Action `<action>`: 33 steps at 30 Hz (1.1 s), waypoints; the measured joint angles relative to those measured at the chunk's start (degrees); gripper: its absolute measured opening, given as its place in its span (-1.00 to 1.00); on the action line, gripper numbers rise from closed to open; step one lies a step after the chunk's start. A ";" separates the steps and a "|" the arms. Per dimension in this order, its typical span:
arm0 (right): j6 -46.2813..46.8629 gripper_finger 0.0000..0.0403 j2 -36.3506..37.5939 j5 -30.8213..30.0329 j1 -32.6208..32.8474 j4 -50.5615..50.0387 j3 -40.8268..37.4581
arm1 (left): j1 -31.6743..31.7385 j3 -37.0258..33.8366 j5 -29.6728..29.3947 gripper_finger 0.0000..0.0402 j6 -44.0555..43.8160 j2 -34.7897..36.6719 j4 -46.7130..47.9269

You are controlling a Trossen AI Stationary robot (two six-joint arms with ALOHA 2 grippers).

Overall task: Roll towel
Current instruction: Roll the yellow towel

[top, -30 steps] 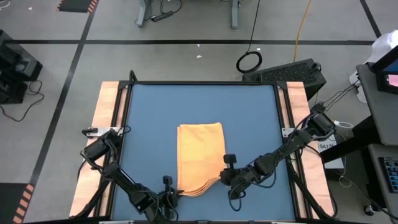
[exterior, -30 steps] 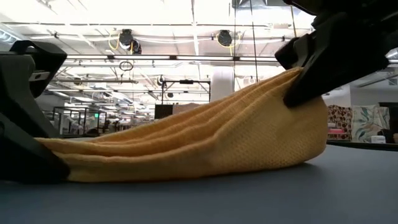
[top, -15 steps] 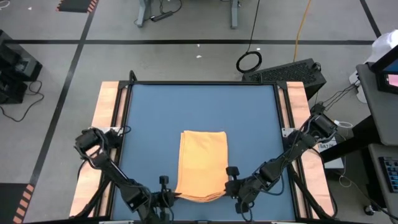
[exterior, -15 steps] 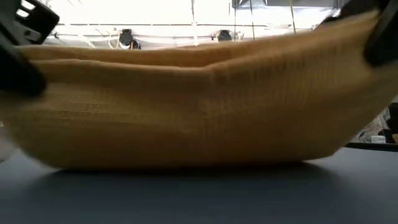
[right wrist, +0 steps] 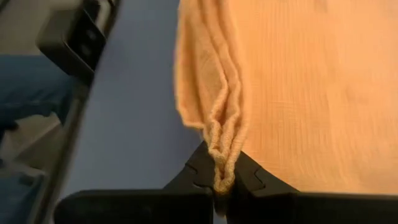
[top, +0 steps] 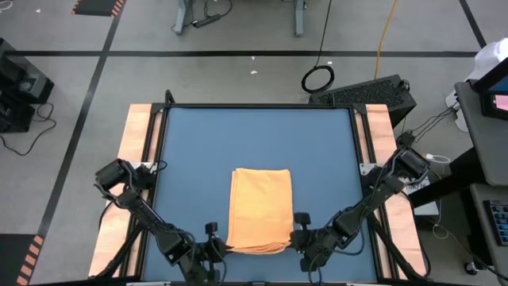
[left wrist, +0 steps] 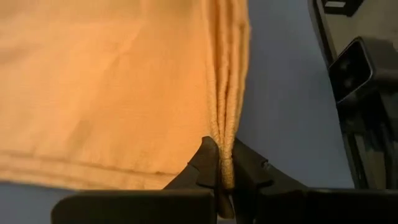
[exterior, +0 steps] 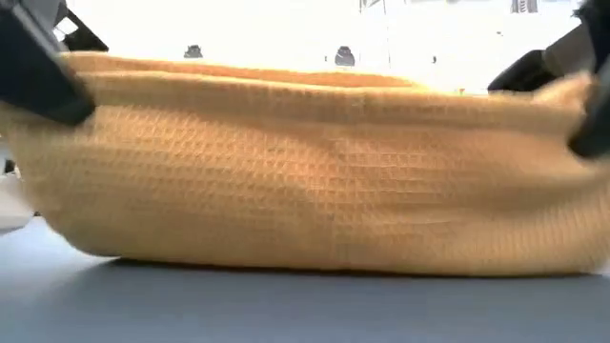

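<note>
The orange-yellow towel [top: 260, 209] lies folded in several layers on the blue table, its far part flat. Its near end is raised between my two grippers and fills the low view [exterior: 315, 171]. My left gripper [top: 216, 248] is shut on the towel's near left corner, also in its wrist view [left wrist: 225, 163]. My right gripper [top: 298, 238] is shut on the near right corner, also in its wrist view [right wrist: 222, 171]. The white tag is out of sight. My left gripper pinches the near left corner [left wrist: 226, 155] of the towel between its two fingers, several layers at their edges. It comes from the table's left side. The corner is lifted [exterior: 76, 76]; the cloth below it sags to the table. My right gripper pinches the near right corner [right wrist: 221, 158] of the towel between its two fingers, several layers bunched together. It comes from the table's right side. The corner is lifted [exterior: 562, 95], and the top edge runs nearly straight to the other gripper.
The blue table top [top: 206, 143] has wooden strips along its left [top: 131, 159] and right [top: 385, 151] sides. There is free blue surface far of the towel and on both sides of it.
Both grippers have gone toward the table's near edge, the right one farther. The towel has slid with them toward the near edge. Its near left corner, low on the table a second ago, is now lifted level with the right corner.
</note>
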State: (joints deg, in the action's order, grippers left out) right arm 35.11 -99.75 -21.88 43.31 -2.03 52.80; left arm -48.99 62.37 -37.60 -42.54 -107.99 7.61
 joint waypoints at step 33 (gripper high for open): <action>3.14 -0.97 -1.94 3.12 1.24 3.96 -3.28 | 5.12 -0.42 11.33 -0.87 -5.21 -1.83 -0.92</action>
State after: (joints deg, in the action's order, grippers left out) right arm 38.25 -101.69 -18.75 44.55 1.93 49.51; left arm -43.88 61.95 -26.27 -47.75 -109.82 6.70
